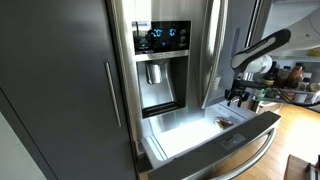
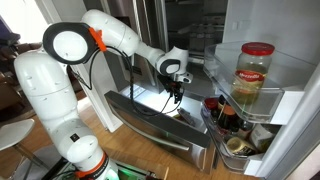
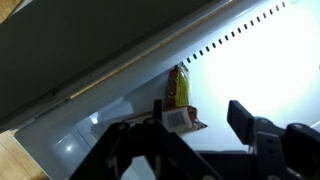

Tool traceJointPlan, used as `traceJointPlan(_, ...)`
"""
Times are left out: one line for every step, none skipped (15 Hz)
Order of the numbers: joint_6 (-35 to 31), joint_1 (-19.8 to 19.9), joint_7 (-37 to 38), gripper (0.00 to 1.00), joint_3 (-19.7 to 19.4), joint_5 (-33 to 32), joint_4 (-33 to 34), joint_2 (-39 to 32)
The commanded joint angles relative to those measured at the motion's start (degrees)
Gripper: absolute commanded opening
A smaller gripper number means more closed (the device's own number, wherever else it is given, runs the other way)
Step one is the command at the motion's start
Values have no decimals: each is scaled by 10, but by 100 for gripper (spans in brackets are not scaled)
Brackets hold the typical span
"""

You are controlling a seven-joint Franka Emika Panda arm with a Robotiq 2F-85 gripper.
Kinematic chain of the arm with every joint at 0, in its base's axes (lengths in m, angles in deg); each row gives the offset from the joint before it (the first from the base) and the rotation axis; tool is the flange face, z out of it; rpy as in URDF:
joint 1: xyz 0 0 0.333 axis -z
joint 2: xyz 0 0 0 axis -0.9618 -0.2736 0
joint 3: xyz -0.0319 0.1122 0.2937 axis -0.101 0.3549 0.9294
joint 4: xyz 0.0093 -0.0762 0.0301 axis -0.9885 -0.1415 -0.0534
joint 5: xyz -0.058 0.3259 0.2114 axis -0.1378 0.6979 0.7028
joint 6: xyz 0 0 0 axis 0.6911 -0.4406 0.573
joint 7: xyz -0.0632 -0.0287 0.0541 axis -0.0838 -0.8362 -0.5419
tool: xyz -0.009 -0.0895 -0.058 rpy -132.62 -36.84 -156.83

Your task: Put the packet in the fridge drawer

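Observation:
The fridge drawer [image 1: 245, 138] is pulled out, its white interior lit; it also shows in the other exterior view [image 2: 160, 135] and in the wrist view [image 3: 260, 60]. The packet [image 3: 178, 90], yellowish with red edges and a white barcode label, lies inside the drawer against its front wall. It shows as a small reddish spot in an exterior view [image 1: 222, 122]. My gripper [image 3: 198, 110] is open and empty above the drawer, its left finger close to the packet. It hangs over the drawer in both exterior views [image 1: 236, 98] [image 2: 176, 96].
The open fridge door [image 2: 285, 100] beside the drawer carries a large jar [image 2: 255, 75] and several bottles [image 2: 222, 115]. The dispenser panel [image 1: 160, 60] is above the drawer. A dark cabinet [image 1: 55, 90] stands beside the fridge.

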Motion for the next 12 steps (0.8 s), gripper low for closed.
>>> traceJointPlan(-33,-9,-3,99,-10,-18,-58,46)
traceJointPlan(-48,-9,-4,100,-12,-24,-71,57)
traceJointPlan(-60,-9,-4,100,-12,-28,-81,65)
traceJointPlan(-76,-8,-4,100,-13,-30,-92,76)
traceJointPlan(-90,-8,-4,100,-14,-36,-102,87)
traceJointPlan(-104,-7,-3,100,-15,-44,-110,100)
traceJointPlan(-119,-7,0,100,-16,-59,-119,118)
traceJointPlan(-128,-6,0,100,-17,-71,-125,133)
traceJointPlan(-137,-4,1,100,-18,-86,-129,151)
traceJointPlan(-140,-4,-4,100,-17,-91,-131,166)
traceJointPlan(-142,-4,-1,100,-15,-102,-130,183)
traceJointPlan(-134,-2,10,100,-12,-121,-124,195)
